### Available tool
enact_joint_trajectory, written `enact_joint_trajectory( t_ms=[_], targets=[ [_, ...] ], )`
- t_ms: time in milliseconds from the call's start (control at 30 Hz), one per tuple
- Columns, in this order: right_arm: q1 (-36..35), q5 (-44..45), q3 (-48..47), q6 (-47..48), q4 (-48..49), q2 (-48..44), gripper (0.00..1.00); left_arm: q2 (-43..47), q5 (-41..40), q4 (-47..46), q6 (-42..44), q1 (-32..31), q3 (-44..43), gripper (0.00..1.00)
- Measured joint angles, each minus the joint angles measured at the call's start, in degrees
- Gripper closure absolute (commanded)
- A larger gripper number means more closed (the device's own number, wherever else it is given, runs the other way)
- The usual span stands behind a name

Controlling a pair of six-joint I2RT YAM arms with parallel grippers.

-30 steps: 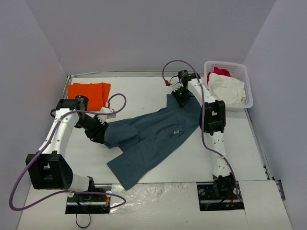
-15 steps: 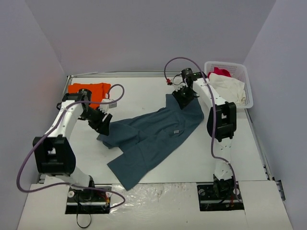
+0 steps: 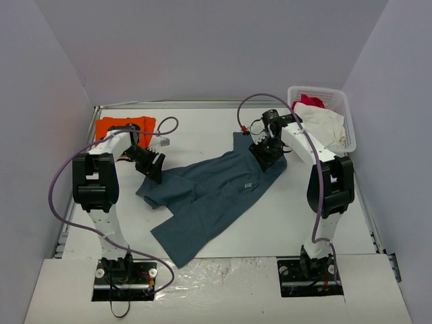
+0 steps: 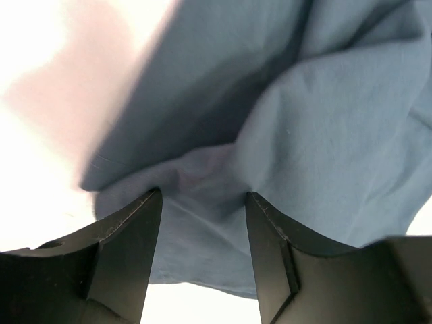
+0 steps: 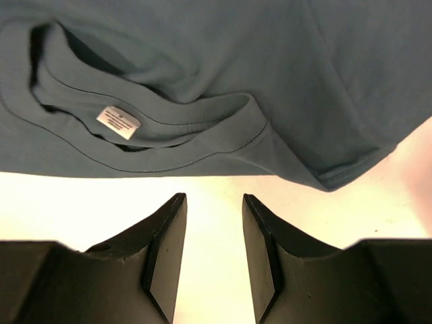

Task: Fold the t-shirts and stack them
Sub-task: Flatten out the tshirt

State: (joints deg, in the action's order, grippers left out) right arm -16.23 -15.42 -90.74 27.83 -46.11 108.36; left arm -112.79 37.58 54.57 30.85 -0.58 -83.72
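Note:
The slate-blue t-shirt [image 3: 209, 199] lies spread and rumpled across the middle of the table. My left gripper [image 3: 154, 167] sits at its far-left edge. In the left wrist view the left gripper [image 4: 202, 194] is open, with blue cloth [image 4: 324, 121] bunched between and beyond the fingers. My right gripper [image 3: 264, 154] hovers over the shirt's far-right part. In the right wrist view the right gripper [image 5: 213, 197] is open and empty over bare table, with the shirt's collar [image 5: 202, 128] and white label [image 5: 118, 121] just beyond the tips. The orange t-shirt [image 3: 125, 128] lies folded at the far left.
A white basket [image 3: 341, 104] at the far right holds a white garment [image 3: 320, 125] and a red-pink one [image 3: 307, 101]. Grey walls close in the table on three sides. Purple cables loop from both arms.
The left arm has swung out and its gripper has moved far and right along the shirt's left edge. The right gripper has moved from the shirt's far corner a little nearer and right.

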Motion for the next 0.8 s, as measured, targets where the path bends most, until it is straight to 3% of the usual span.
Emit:
enact_joint_trajectory(
  t_ms=[667, 733, 800],
  targets=[
    [-0.85, 4.96, -1.36, -3.56, 3.06, 14.12, 0.62, -0.90, 0.09, -2.89, -1.29, 0.00, -1.25, 0.49],
    [-1.11, 5.20, -2.10, -3.65, 2.64, 14.47, 0.68, -0.90, 0.09, -3.08, -1.29, 0.00, -1.25, 0.49],
    [-1.29, 5.49, -2.32, -3.58, 2.84, 14.47, 0.91, -0.90, 0.09, -3.15, -1.29, 0.00, -1.25, 0.49]
  ],
)
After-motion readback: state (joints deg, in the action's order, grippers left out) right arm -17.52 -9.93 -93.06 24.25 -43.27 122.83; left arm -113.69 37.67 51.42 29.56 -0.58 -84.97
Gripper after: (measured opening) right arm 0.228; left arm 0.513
